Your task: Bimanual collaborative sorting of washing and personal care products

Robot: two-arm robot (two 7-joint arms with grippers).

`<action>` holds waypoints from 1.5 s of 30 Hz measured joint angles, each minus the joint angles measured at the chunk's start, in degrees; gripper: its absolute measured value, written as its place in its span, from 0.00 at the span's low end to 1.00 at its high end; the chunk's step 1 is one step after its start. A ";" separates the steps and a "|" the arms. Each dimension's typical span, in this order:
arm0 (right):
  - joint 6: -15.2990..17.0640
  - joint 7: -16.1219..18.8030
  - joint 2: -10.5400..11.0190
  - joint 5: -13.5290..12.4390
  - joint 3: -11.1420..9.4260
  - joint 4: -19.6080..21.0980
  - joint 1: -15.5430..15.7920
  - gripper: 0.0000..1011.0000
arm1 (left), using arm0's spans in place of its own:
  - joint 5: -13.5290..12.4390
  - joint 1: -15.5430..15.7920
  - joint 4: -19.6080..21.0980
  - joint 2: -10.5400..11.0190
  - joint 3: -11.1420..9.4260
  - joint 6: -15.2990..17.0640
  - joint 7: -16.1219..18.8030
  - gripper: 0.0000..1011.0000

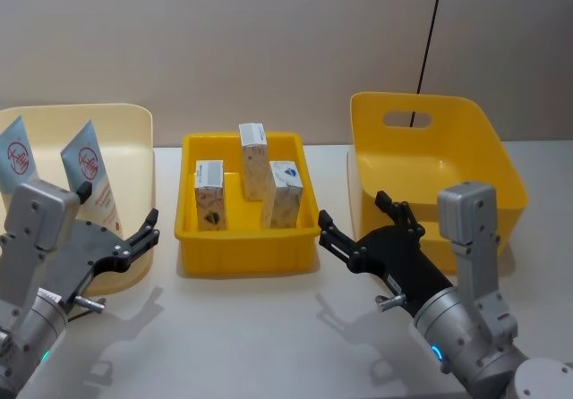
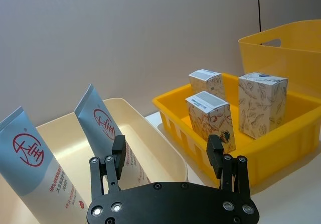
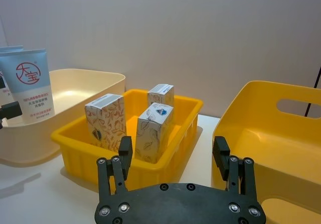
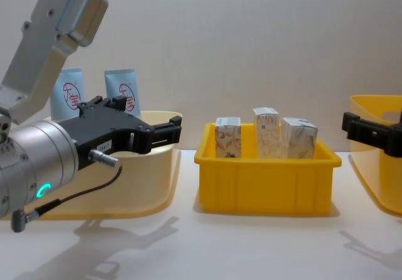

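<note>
Three cartons (image 1: 285,193), centre frame, upright in the yellow tray (image 1: 246,251): likely light, stiff card, crushable; you'd pinch the flat sides. Two tubes (image 1: 89,171), upper left, leaning in the cream bin (image 1: 134,122): probably soft, slippery; grip mid-body. Left gripper (image 2: 166,156), right gripper (image 3: 173,151): both spread, empty.

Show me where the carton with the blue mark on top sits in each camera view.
Head view: the blue-marked carton is rightmost of three in the yellow tray.
Chest view: rightmost carton, by the tray's right wall.
Left wrist view: the carton nearest the handled yellow bin.
Right wrist view: the carton closest to the camera.
Shared landmark: the yellow tray.
</note>
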State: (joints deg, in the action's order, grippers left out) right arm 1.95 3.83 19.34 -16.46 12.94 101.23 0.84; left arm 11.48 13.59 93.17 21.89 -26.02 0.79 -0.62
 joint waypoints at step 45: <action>0.00 0.00 0.00 0.00 0.00 0.00 0.00 0.99 | 5.01 -1.08 0.43 0.66 3.77 2.07 -2.93 0.99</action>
State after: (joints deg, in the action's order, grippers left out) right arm 1.95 3.83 19.33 -16.47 12.94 101.23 0.84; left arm 16.49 12.51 93.60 22.56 -22.25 2.86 -3.55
